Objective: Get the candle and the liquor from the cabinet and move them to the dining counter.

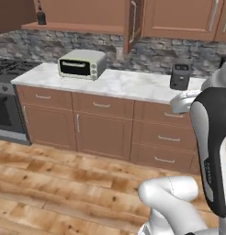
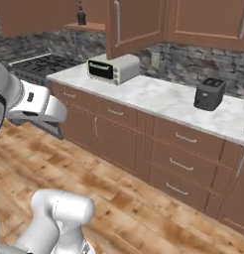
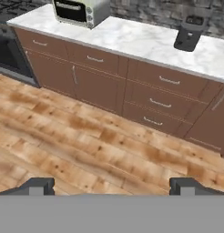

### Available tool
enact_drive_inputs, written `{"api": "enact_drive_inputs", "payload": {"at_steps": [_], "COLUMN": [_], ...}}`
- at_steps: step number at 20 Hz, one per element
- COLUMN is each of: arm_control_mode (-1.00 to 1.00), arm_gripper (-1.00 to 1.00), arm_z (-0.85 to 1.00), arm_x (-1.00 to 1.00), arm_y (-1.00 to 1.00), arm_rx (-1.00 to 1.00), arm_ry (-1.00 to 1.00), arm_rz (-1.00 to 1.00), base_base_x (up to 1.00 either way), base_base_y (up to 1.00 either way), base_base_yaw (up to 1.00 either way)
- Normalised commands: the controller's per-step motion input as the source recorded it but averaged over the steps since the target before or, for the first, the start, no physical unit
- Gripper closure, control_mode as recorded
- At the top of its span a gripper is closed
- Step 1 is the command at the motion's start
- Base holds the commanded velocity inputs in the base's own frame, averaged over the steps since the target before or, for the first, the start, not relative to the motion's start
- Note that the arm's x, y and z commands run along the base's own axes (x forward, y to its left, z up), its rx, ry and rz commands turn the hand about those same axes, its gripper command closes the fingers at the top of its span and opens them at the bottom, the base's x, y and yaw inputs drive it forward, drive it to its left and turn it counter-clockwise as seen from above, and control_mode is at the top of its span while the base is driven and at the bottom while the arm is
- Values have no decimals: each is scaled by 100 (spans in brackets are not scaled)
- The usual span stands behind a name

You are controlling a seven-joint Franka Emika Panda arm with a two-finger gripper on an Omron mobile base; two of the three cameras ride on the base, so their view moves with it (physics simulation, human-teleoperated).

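Observation:
The liquor is a small black bottle standing on the wooden shelf of the open cabinet, high at the upper left; it also appears as the liquor in the right base view. The cabinet door hangs swung open above the worktop. My gripper is open with nothing between its fingertips, and it looks down at the wooden floor in front of the drawers, far below the shelf. The candle and the dining counter are out of view.
A white toaster oven and a black toaster stand on the marble worktop. Brown drawers run beneath it. A stove stands at the left. The plank floor lies in front.

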Motion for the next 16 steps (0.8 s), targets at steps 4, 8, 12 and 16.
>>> {"api": "enact_drive_inputs", "payload": {"at_steps": [4, 8, 12, 16], "arm_control_mode": [100, 100, 100, 100], "arm_gripper": [-100, -100, -100, -100], "arm_z": [0, 0, 0, 0], "arm_x": [0, 0, 0, 0], "arm_y": [0, 0, 0, 0], "arm_rx": [0, 0, 0, 0], "arm_ry": [0, 0, 0, 0], "arm_rz": [0, 0, 0, 0], "base_base_x": [78, 94, 100, 100], "base_base_y": [0, -1, -2, -4], "base_base_yaw": [88, 82, 68, 30]}}
